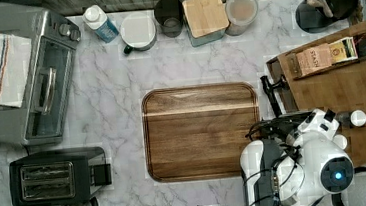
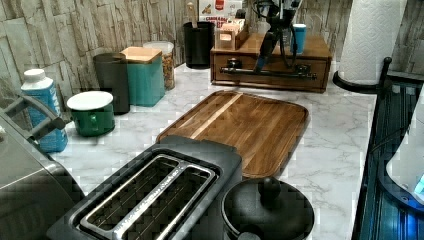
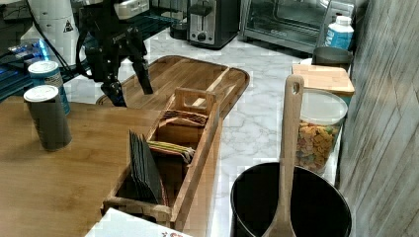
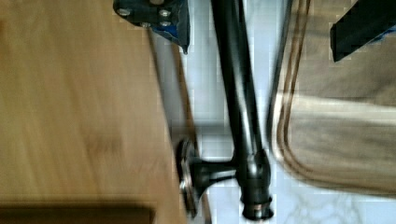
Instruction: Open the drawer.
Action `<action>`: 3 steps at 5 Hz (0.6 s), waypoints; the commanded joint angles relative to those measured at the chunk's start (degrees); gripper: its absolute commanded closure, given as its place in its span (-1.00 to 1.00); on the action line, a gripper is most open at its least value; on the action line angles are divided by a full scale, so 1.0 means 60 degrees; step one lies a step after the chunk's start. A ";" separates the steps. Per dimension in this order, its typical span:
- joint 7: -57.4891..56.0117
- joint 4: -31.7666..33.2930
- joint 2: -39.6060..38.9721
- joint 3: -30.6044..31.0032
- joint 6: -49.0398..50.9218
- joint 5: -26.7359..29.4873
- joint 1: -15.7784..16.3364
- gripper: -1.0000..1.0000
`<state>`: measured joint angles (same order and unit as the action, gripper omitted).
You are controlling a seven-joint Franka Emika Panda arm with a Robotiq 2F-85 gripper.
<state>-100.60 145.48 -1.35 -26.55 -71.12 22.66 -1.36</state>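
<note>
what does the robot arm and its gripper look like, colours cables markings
The arm has glossy white rounded shells with dark grey joint sections and a round cap lit blue at its centre. Black cables loop along it and trail off its base. The gripper is black, with two long, slim black fingers. No markings are legible on the arm.

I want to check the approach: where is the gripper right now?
In the left view, the gripper hangs open over the drawer handle at the counter's far end; in the wrist view the bar runs between its fingers.
</note>
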 commanded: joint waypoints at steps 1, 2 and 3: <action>-0.0838 -0.0709 -0.0917 0.0143 0.0786 -0.0171 0.0221 -1.00; -0.1573 -0.0466 -0.1181 0.0234 -0.0225 0.0626 0.0196 -1.00; -0.1017 -0.0868 -0.1424 -0.0143 0.0371 -0.0478 0.0247 -1.00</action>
<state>-104.58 143.58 -9.02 -26.47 -69.66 22.60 1.02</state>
